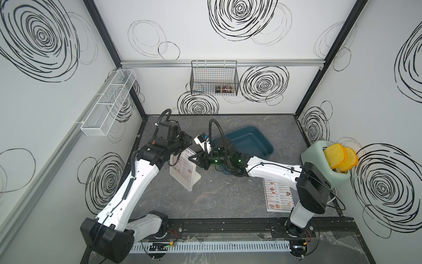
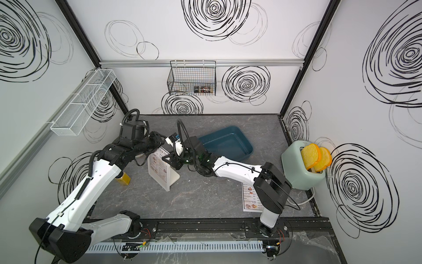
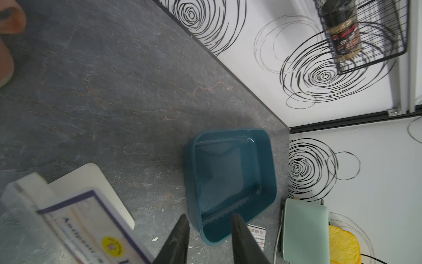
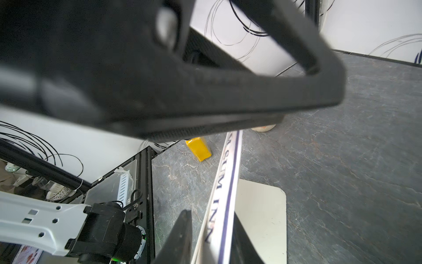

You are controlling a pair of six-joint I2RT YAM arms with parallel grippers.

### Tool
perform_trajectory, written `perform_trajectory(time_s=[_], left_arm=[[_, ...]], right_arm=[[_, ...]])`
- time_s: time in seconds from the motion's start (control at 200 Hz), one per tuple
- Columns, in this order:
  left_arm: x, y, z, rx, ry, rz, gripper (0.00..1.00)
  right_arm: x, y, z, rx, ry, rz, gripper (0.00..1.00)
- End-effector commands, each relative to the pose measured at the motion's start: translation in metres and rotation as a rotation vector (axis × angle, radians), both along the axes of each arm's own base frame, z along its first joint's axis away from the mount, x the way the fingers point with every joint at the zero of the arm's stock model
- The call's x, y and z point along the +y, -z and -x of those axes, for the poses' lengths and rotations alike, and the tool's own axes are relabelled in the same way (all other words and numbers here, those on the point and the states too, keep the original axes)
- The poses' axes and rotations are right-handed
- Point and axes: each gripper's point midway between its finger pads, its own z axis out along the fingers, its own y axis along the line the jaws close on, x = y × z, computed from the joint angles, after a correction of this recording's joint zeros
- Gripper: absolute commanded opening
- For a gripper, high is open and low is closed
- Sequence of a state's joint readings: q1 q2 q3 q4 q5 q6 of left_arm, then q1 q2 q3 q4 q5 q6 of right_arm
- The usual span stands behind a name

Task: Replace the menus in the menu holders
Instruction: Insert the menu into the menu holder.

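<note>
Nearest the robot, beside the base of the right arm, a second menu [image 1: 277, 196] lies flat on the table [image 1: 228, 194], and nothing touches it. Farther in, near the middle of the table, the holder [image 1: 195, 178] stands upright on its foot with a menu [image 1: 182, 165] in it, its heading along the top edge. Both arms meet at that top edge. The right gripper [image 4: 210, 214] has one finger on each side of sheet and frame, close to both faces. Whether it pinches them or only straddles them I cannot tell. The left gripper [image 3: 209, 216] hangs just beside the holder's top with its jaws spread, and only table and tray show between them. Beyond sits a teal tray [image 3: 189, 178] with no sheet in it. My reading is that the swap is midway at most. One sheet is in the frame and being worked at, while the other lies on the table. The pictures do not show which is the old one and which the new.
</note>
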State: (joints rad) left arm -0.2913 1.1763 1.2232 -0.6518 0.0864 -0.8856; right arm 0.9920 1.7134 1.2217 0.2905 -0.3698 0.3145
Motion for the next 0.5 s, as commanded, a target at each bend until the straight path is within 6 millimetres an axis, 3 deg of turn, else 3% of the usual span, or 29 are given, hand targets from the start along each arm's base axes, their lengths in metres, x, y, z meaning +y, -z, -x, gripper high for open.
perform_trajectory(time_s=[0.0, 0.275, 0.495], left_arm=[[0.014, 0.002, 0.007, 0.025, -0.021, -0.071, 0.37], [0.018, 0.010, 0.013, 0.047, -0.027, -0.093, 0.37], [0.019, 0.026, 0.017, 0.075, -0.020, -0.104, 0.37]], right_arm=[[-0.002, -0.020, 0.004, -0.065, -0.006, -0.012, 0.29], [-0.004, -0.022, 0.009, -0.082, -0.007, -0.005, 0.32], [-0.014, -0.035, 0.011, -0.089, 0.007, -0.030, 0.50]])
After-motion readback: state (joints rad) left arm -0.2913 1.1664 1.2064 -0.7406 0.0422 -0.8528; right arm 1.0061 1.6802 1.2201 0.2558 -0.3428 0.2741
